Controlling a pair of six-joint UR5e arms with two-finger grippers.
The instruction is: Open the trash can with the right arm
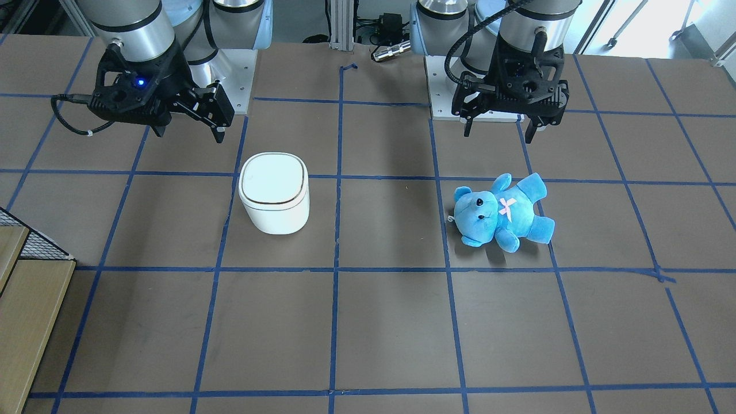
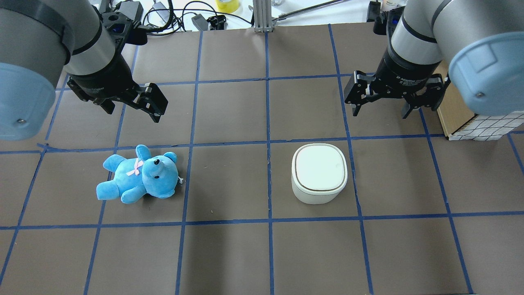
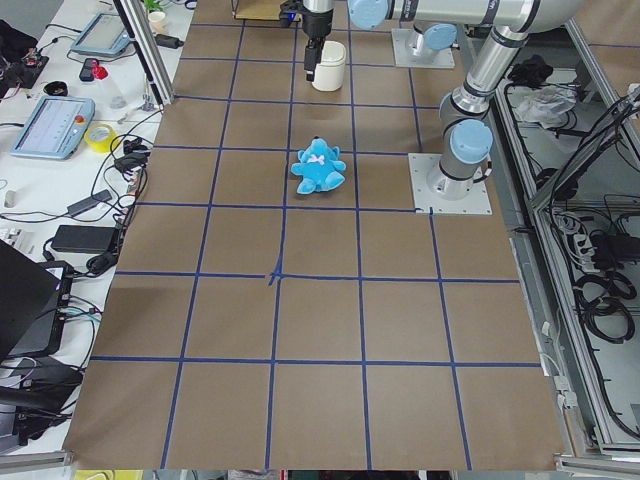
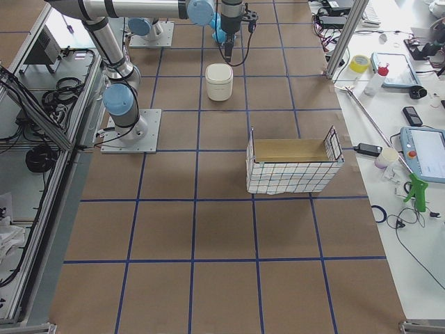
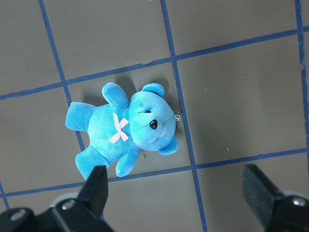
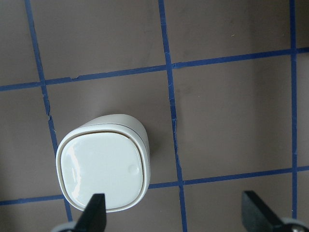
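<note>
- Jaws on the right arm (image 2: pixel 413 41)?
- Spread wide, holding nothing. Blue light glows on the wrist. They hang above the table (image 2: pixel 262 254) and are not touching the trash can (image 2: pixel 319 172).
- Where is the can?
- Upright on the table in the right arm's half, lid shut flat, thin dark line round it. In the right wrist view it sits low and to one side, and one jaw tip overlaps its edge in the picture.
- Left arm (image 2: pixel 82 45)?
- Jaws wide too, nothing in them. Its wrist camera looks down on the blue teddy bear (image 2: pixel 139 180).
- How does the bear lie?
- On its back, pink bow up, across the middle tape line (image 2: pixel 267 123) from the can and well apart from it.
- Anything else around?
- A wire basket (image 4: pixel 292 167) with a brown liner by the table's long edge on the right arm's side, well apart from the can. Cables (image 2: pixel 172 16) lie past the far table edge.
- Room to move?
- Brown table shows on every side of the can. One side is just beside a blue grid line. The whole lid is in plain view from overhead.
</note>
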